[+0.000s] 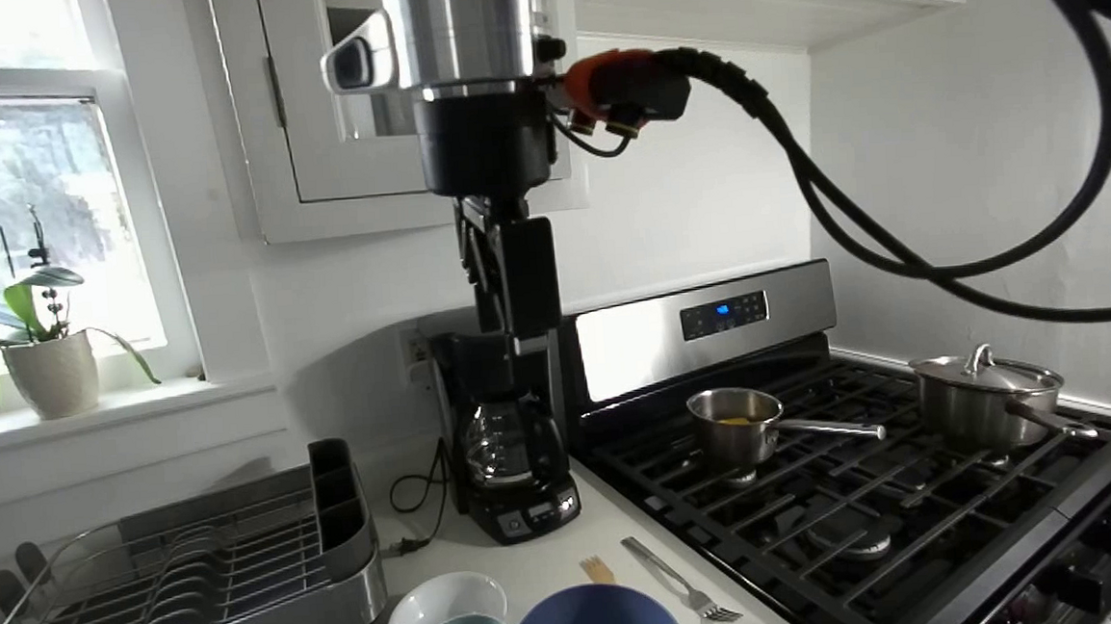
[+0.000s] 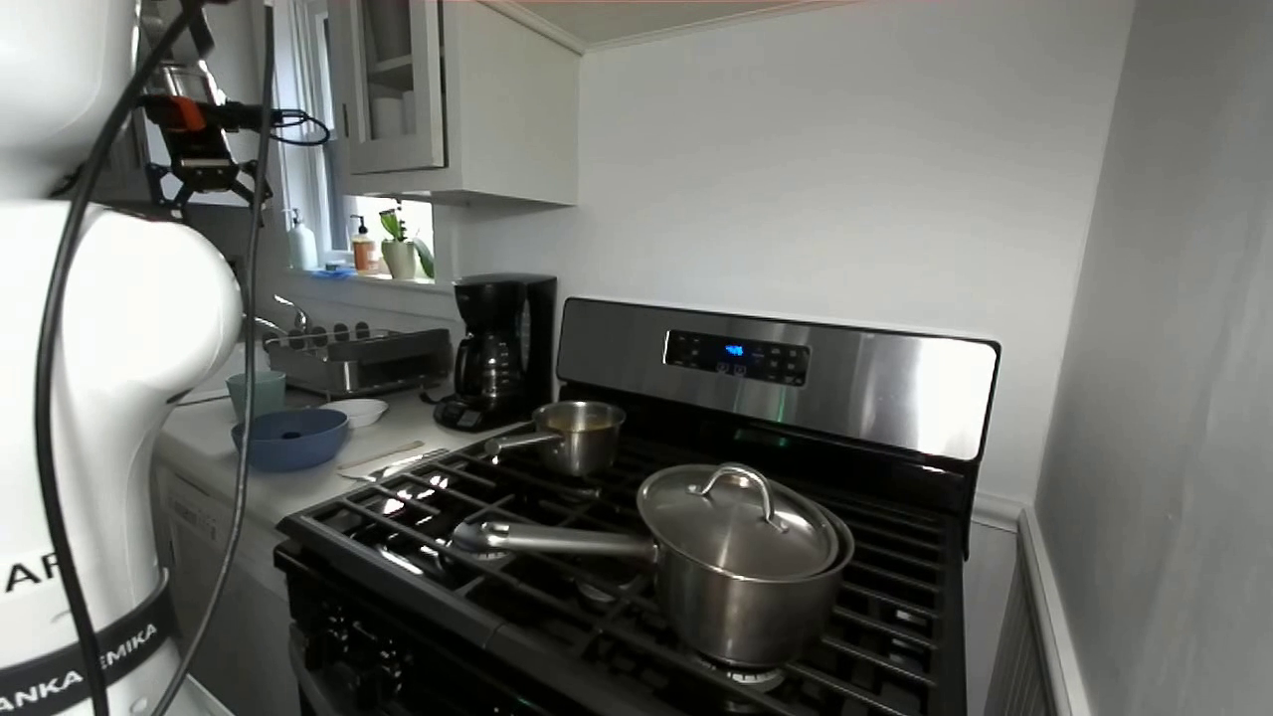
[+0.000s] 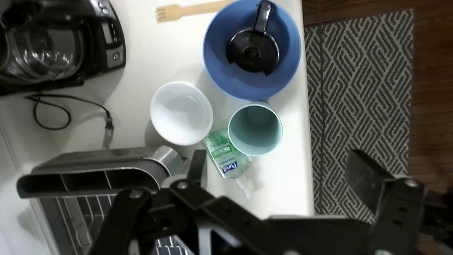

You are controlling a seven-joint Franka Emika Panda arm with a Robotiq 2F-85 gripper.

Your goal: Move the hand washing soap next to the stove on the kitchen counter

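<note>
A clear green-tinted Purell bottle, the only hand soap-like bottle on the kitchen counter, lies label up in the wrist view. The teal cup and white bowl cover parts of its lower end. It does not show in the exterior views. My gripper is open and empty, above and apart from the bottle, its fingers wide over the counter edge and rack end. The gripper also shows high up in both exterior views. The steel stove stands at the counter's right; it also shows here.
Around the bottle stand the teal cup, white bowl and blue bowl holding a black lid. A dish rack, coffee maker, metal fork and wooden fork are on the counter. Pots sit on the stove.
</note>
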